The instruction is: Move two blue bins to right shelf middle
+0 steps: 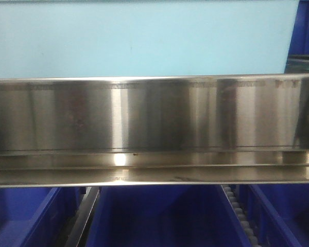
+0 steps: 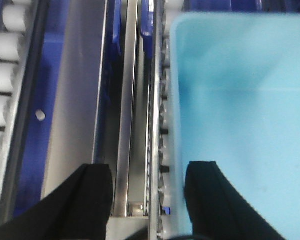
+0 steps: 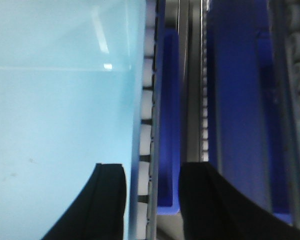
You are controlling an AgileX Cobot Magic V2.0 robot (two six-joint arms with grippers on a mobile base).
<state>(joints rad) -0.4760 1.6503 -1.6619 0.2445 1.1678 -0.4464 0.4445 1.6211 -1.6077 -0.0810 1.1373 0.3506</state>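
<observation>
Plastic, likely stiff and light, the light-blue bin [image 2: 240, 100] rests on rollers [image 3: 146, 107]. Left gripper [image 2: 149, 172] and right gripper [image 3: 152, 172] straddle its side walls, jaws apart; those slick rims look like the natural hold.

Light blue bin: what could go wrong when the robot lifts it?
The left end effector and right end effector each straddle a thin wall of the light blue bin, so it might slip or tilt. The right one's outer finger sits near a dark blue bin and could bump it.
</observation>
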